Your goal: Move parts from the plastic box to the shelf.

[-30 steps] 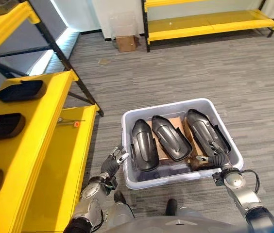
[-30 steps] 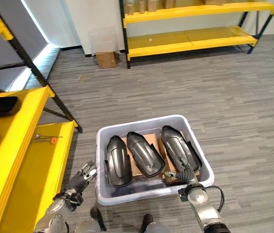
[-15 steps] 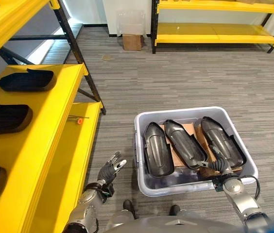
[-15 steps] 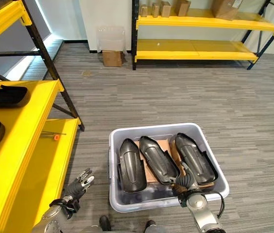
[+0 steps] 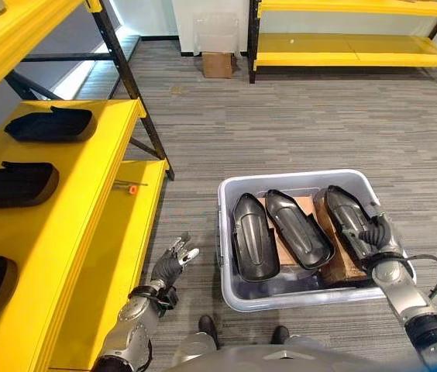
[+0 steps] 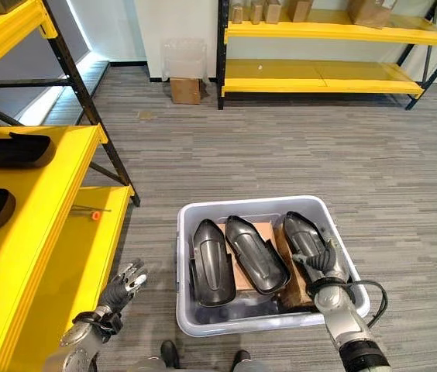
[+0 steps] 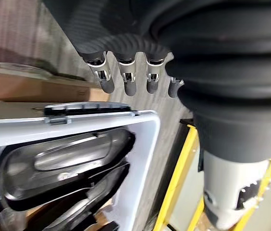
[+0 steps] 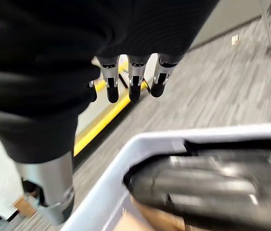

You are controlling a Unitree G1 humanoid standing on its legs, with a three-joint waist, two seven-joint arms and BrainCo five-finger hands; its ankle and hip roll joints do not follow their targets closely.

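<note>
My right hand, fingers relaxed and empty, hovers over the rightmost part, long axis near-to-far in the plastic box; left hand open, leftward.

Three parts lie side by side in the plastic box; the shelf stands left.

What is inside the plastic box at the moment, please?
The plastic box holds three black parts on brown cardboard; the right hand hovers above the rightmost, hiding what's beneath.
</note>
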